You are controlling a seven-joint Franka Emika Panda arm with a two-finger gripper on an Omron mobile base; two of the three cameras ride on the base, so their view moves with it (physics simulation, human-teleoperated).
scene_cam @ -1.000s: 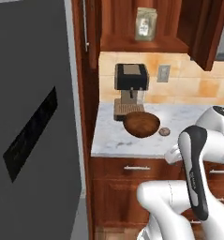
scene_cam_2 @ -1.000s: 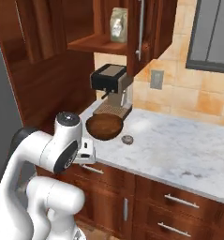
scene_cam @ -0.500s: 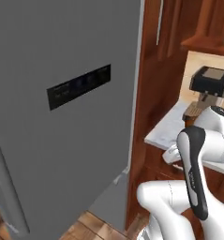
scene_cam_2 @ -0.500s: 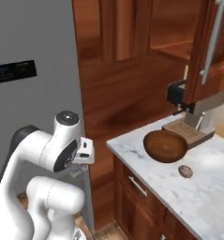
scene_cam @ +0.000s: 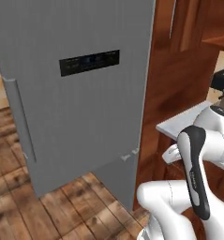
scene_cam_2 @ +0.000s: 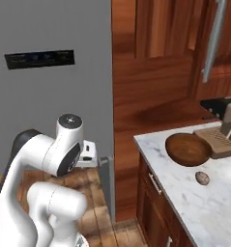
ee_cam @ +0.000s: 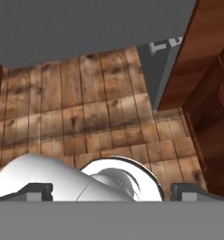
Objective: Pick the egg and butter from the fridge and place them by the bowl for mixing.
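Note:
The fridge [scene_cam: 76,117] turns a broad grey outer face with a dark display panel and a long handle toward me. It also stands at the left in the right base view [scene_cam_2: 49,106], and its inside is hidden. The dark reddish-brown bowl [scene_cam_2: 187,148] sits on the marble counter. The small brown speckled egg [scene_cam_2: 202,178] lies just in front of it. The butter is out of view. My gripper [ee_cam: 113,190] is tucked low by the arm and points down at the wooden floor. It is open, with its fingertips [ee_cam: 38,190] far apart and nothing between them.
A tall wooden panel [scene_cam_2: 151,96] stands between the fridge and the counter [scene_cam_2: 184,202]. A coffee machine [scene_cam_2: 225,116] stands behind the bowl. Wooden drawers [scene_cam_2: 153,188] run under the counter. Bare wooden floor [scene_cam: 19,211] lies in front of the fridge.
The base has turned left, so both views have swung from the counter and coffee machine to the fridge's grey face. The gripper has stayed open.

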